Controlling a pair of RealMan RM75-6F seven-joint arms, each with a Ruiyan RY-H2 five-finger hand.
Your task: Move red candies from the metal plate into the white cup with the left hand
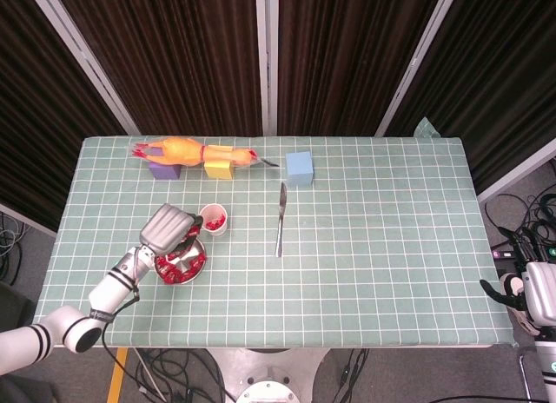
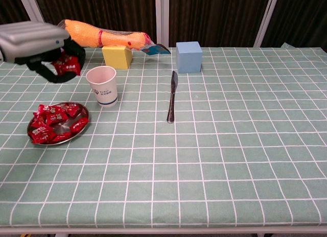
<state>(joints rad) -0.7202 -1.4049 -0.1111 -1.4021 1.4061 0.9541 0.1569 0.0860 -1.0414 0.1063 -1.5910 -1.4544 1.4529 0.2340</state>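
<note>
Left hand [image 2: 38, 43]: upper left of the chest view, raised above the table and left of the cup; its dark fingers curl around a red candy [image 2: 68, 66], which they hold. In the head view the same hand [image 1: 169, 228] sits over the upper left edge of the plate, beside the cup.
Metal plate [image 2: 82, 125]: left side of the chest view, low on the table, below the raised hand.
Red candies on plate [image 2: 51, 123]: a loose heap of red wrappers filling most of the plate; some lie over its left rim.
White cup [image 2: 102, 86]: upright, just right of the hand and above the plate in the chest view; in the head view, red candy shows inside it [image 1: 214, 219].
Purple block [image 1: 162, 169]: upper left of the head view, under the toy's left end; mostly hidden behind the hand in the chest view.
Rubber chicken toy [image 2: 102, 38]: orange, lying across the purple and yellow blocks at the top of the frame.
Yellow block [image 2: 116, 56]: under the toy's right end, above the cup.
Knife [image 2: 172, 96]: centre of the frame, lying lengthwise toward the camera.
Blue cube [image 2: 188, 56]: just above the knife's far tip.
Right hand [image 1: 521, 290]: lower right corner of the head view, off the table edge; whether its fingers are spread or curled cannot be told.
</note>
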